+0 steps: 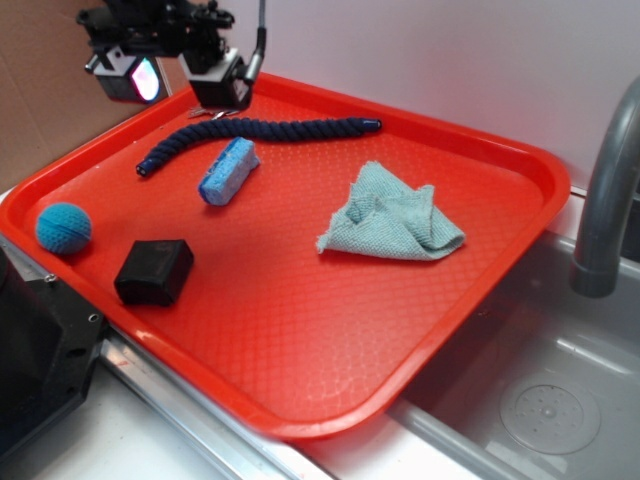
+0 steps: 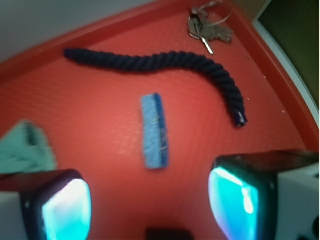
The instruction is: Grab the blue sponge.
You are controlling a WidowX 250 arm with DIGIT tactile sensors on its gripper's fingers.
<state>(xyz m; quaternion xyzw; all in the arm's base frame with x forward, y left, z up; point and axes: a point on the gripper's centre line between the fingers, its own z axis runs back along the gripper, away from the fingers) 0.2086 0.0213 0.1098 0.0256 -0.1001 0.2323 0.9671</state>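
Approach step, I judge: my pincer (image 2: 150,200) hangs wide open and empty above the blue sponge (image 1: 229,170), lying free on the red tray (image 1: 300,330) beside the rope (image 1: 260,132). Next: descend, straddle, close.

Even, bright, soft light gives the exterior view short faint shadows and a sharp, glossy red tray (image 1: 300,330), while the wrist view is blurry in parts, its close fingertips (image 2: 67,210) out of focus and glowing cyan.
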